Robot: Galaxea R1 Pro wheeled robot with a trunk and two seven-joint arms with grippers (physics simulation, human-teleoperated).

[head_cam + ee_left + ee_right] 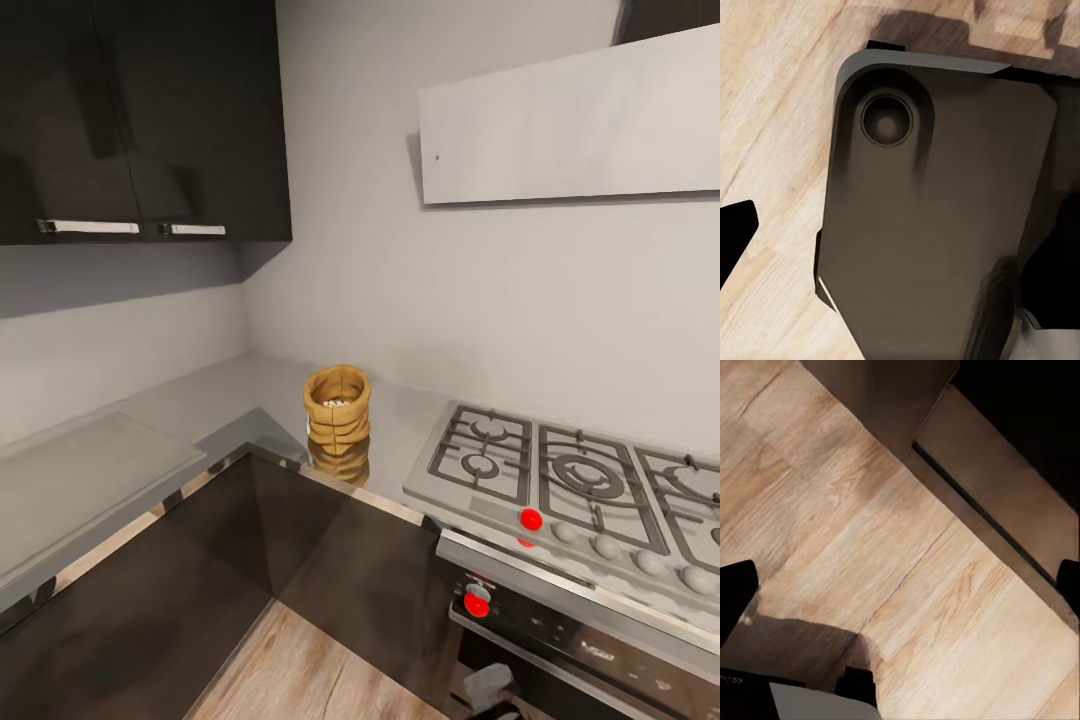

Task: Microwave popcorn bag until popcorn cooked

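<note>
Sitting upright near the countertop [200,400] front edge, popcorn bag [337,404] was left of hob [570,480], open surface around; grippers were holding nothing.

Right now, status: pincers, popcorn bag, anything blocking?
Both pincers low over the wood floor, holding nothing. Popcorn bag upright on countertop, left of gas hob. Nothing around it.
</note>
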